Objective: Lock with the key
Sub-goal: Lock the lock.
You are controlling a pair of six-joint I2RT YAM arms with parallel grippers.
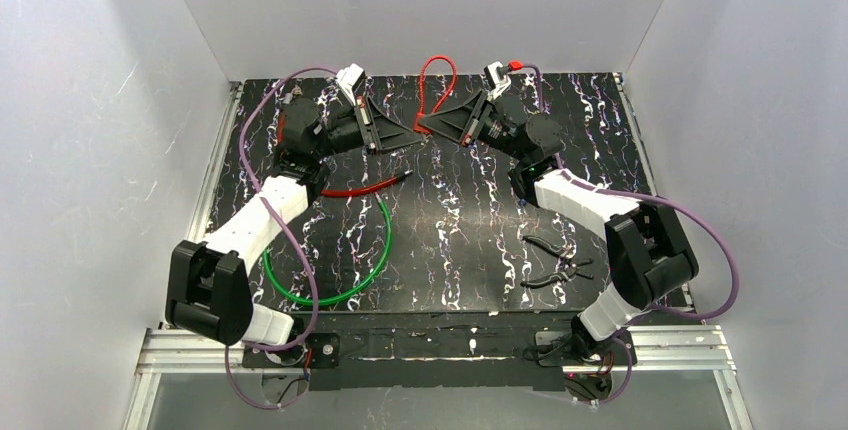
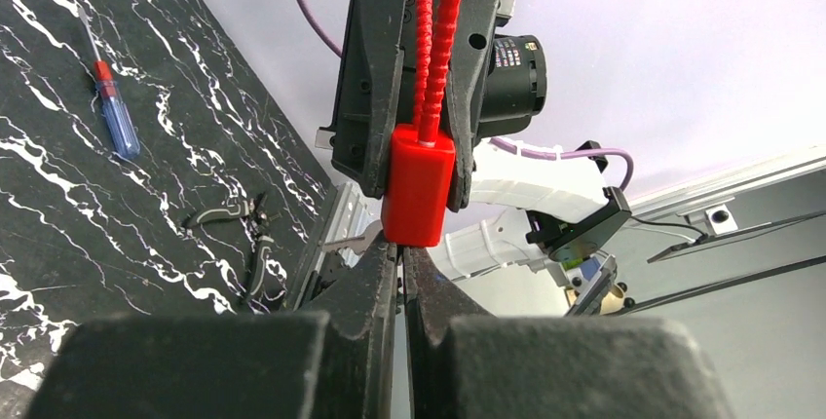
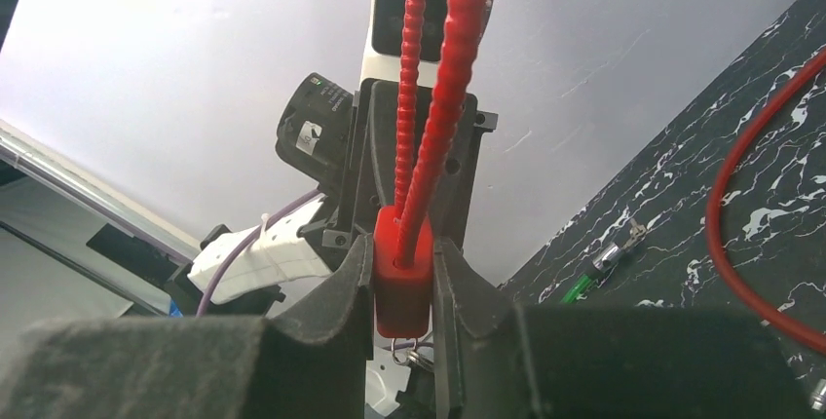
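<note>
A red lock (image 2: 419,185) with a ribbed red cable shackle (image 3: 438,97) is held in the air between the two arms at the back of the table. My right gripper (image 3: 402,263) is shut on the lock's body (image 3: 401,292), one finger on each side. A small key ring (image 3: 404,349) hangs under the lock. My left gripper (image 2: 401,255) is shut, its tips pressed together right at the lock's underside where the key sits. The key itself is almost hidden between the pads. In the top view both grippers meet near the lock (image 1: 427,129).
On the black marbled table (image 1: 460,250) lie a green cable loop (image 1: 385,240), a red cable (image 1: 360,190), black pliers (image 1: 555,260) and a blue-handled screwdriver (image 2: 115,117). White walls close in the back and sides.
</note>
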